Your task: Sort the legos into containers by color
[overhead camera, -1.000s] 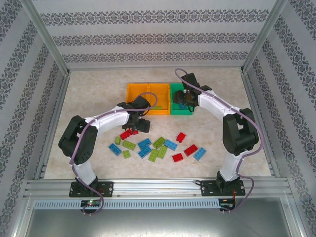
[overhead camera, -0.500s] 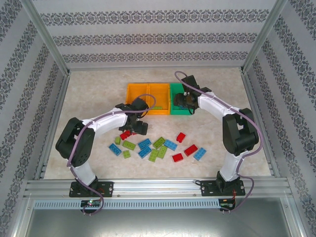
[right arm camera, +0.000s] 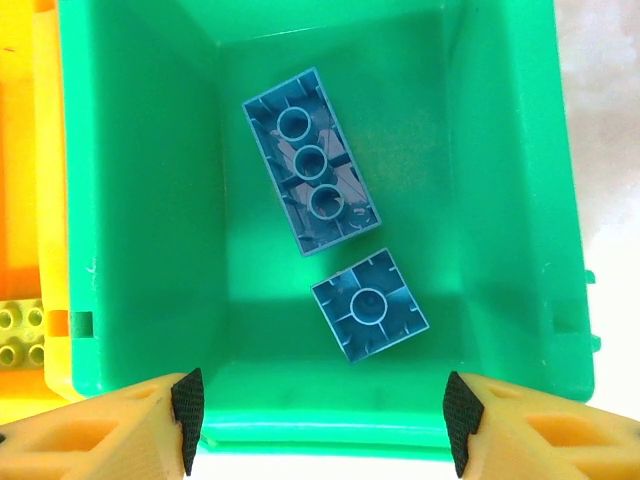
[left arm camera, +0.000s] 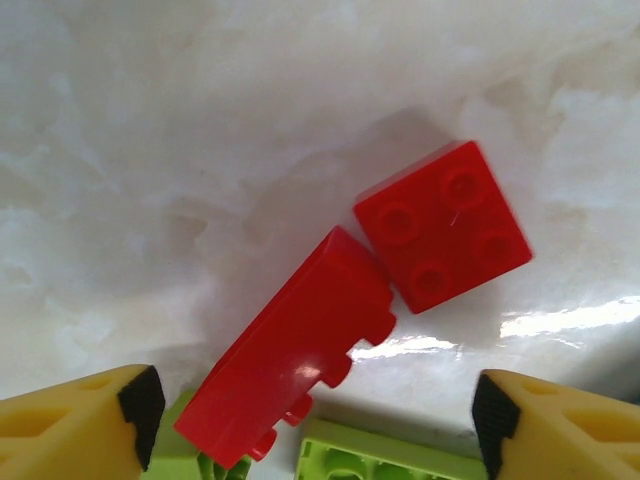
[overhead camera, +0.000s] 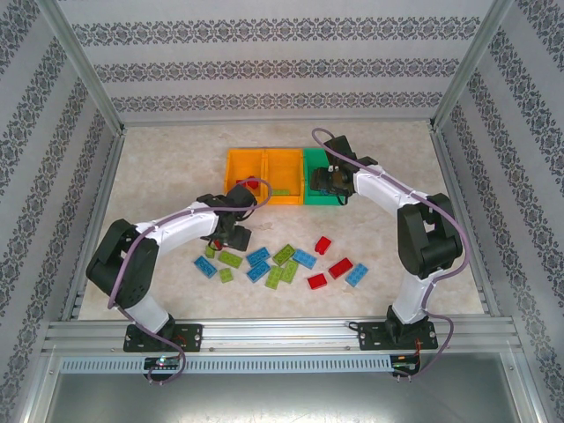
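- risk at the left gripper [left arm camera: 315, 410]: its jaws stand open and hold nothing, low over the worktop [left arm camera: 150, 120], astride a long red brick [left arm camera: 285, 385] that lies tipped on its edge. closing on that slanted piece could flip it or squirt it out.
- a square red brick [left arm camera: 440, 225] sits right at the long one's far end and a lime brick [left arm camera: 390, 462] just beside its near end. either could get pinched along, and a lime piece would land in the wrong bin.
- the right gripper [right arm camera: 322, 410], also open and empty, hangs over the green bin [right arm camera: 130, 200], where two blue bricks [right arm camera: 310, 175] lie studs down. dropping lower could catch the near wall and shove the joined containers [overhead camera: 264, 152].
- the loose legos [overhead camera: 282, 260] lie close together, so a wide approach may scatter them.
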`<action>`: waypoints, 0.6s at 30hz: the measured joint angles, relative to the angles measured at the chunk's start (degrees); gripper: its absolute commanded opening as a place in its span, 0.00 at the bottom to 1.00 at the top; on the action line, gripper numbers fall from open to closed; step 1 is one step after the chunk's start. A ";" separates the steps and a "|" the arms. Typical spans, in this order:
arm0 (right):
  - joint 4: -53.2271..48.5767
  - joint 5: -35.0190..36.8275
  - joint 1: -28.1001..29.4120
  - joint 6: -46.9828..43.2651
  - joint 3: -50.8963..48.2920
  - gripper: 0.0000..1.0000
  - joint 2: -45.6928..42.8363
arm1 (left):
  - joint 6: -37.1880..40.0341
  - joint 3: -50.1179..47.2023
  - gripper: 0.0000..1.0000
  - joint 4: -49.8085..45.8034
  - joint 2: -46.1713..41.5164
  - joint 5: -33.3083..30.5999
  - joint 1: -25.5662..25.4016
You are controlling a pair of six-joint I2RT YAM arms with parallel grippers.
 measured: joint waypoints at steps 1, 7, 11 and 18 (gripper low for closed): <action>0.00 -0.02 0.00 0.00 -0.04 0.67 -0.04 | 0.48 -0.39 0.73 0.02 -0.15 -0.15 0.22; 0.00 0.00 0.00 0.00 -0.09 0.68 -0.44 | 3.08 -0.98 0.59 0.22 -0.24 -0.28 1.49; -0.02 0.02 0.00 0.00 -0.15 0.68 -0.76 | 4.68 -0.98 0.51 0.33 -0.24 0.02 1.90; -0.22 0.02 0.00 -0.22 -0.24 0.69 -0.90 | 6.54 -0.90 0.42 0.46 1.31 1.92 2.34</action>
